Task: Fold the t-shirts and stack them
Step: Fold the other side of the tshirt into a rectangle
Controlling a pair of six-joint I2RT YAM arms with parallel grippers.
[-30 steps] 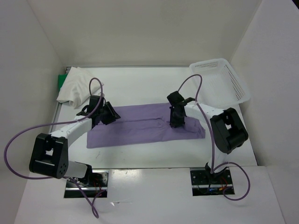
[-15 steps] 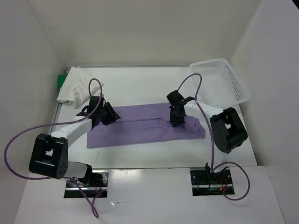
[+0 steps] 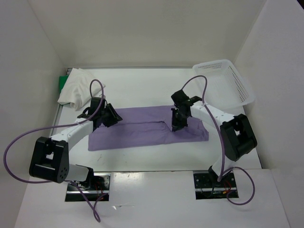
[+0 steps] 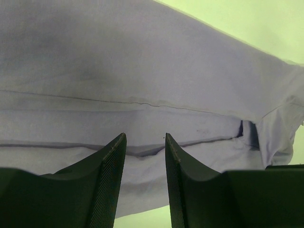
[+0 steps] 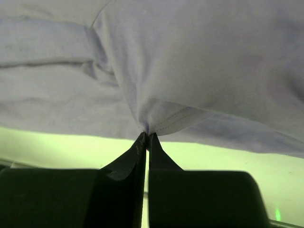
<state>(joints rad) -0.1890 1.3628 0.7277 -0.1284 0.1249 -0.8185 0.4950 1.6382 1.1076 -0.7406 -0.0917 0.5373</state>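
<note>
Roughly a third done, judging from how the cloth lies. Across the middle of the table (image 3: 142, 85), the purple shirt (image 3: 137, 133), doubled lengthwise into a long band with a crease running end to end. Not yet folded crosswise, so not ready for any stack.

Right gripper (image 5: 145, 135) clenched on the purple shirt: fingertips pressed together on a stitched hem, drawing the cloth up into a small peak with bare table showing beneath. Seen from above, placed over the right part of the band, where the top layer turns back.

Left gripper (image 4: 145, 142) released: jaws apart with a clear gap, nothing between them, poised close over the band's left end and facing along the crease.

At the far left corner, the white shirt (image 3: 76, 88), a soft rumpled heap rather than a neat fold, lying on top of the green shirt (image 3: 62, 81). Only a sliver of green on show, so no telling whether folded or merely buried. At the far right corner, a white mesh basket (image 3: 232, 80), well apart from all three shirts.

Left to do, by this reckoning: crosswise fold of the purple shirt, a proper fold for the white one at least, then stacking of all three.
</note>
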